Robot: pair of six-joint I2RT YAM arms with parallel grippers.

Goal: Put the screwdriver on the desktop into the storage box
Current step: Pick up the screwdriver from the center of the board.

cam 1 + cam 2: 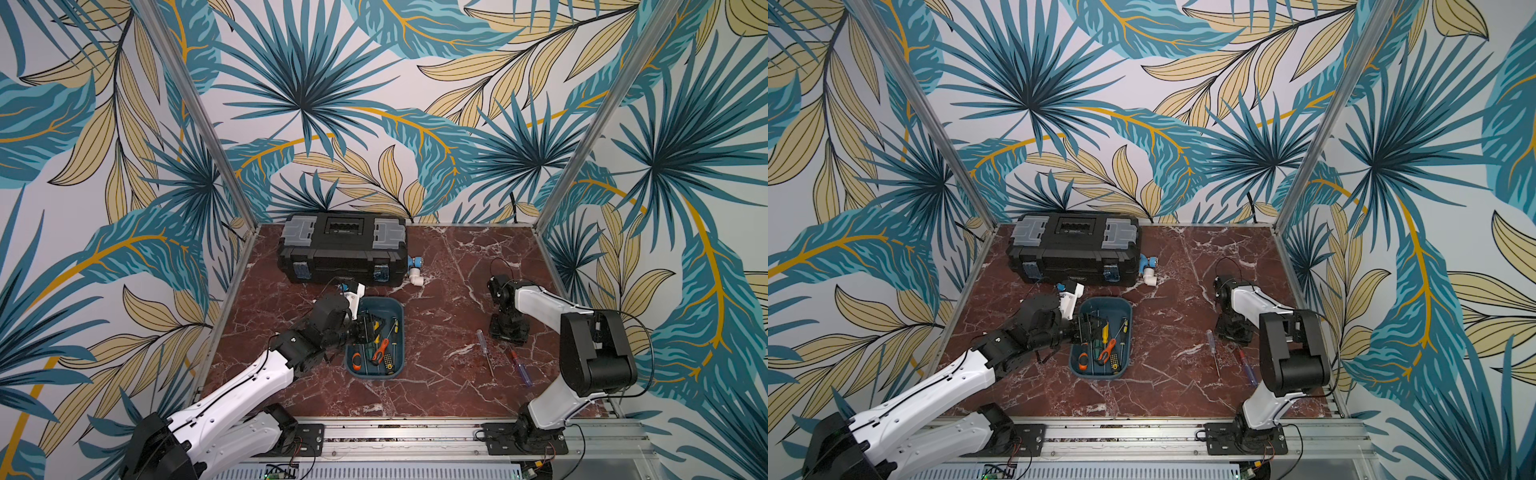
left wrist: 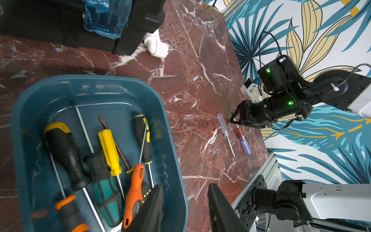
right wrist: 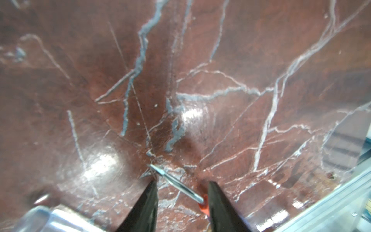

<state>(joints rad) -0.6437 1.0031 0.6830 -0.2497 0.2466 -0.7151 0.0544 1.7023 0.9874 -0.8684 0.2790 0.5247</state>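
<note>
I am working on the pickup step. The tabletop [image 1: 436,386] is carrying the black toolbox [image 1: 343,249] along its back edge toward the left. The storage box [image 1: 374,375] is sitting in front of that, left of the middle, and is already holding several stowed screwdrivers [image 2: 109,149]. My left jaws are hanging spread over the storage box's left side, gripping nothing. My right jaws are reaching down to the tabletop near its right edge. Two loose screwdrivers are lying there side by side but apart: a clear-handled screwdriver [image 1: 483,345] and, nearer the right edge, a blue-handled screwdriver [image 1: 522,371] with a red collar. In the right wrist view those jaws are standing apart astride the blue-handled one's bare shaft [image 3: 176,183], not yet pinching it. Next, I judge, I am needing to press them together squarely on that thin shaft. It is lying slantwise in the gap and may twist or slip. Then comes lifting it and carrying it across to the storage box.
</note>
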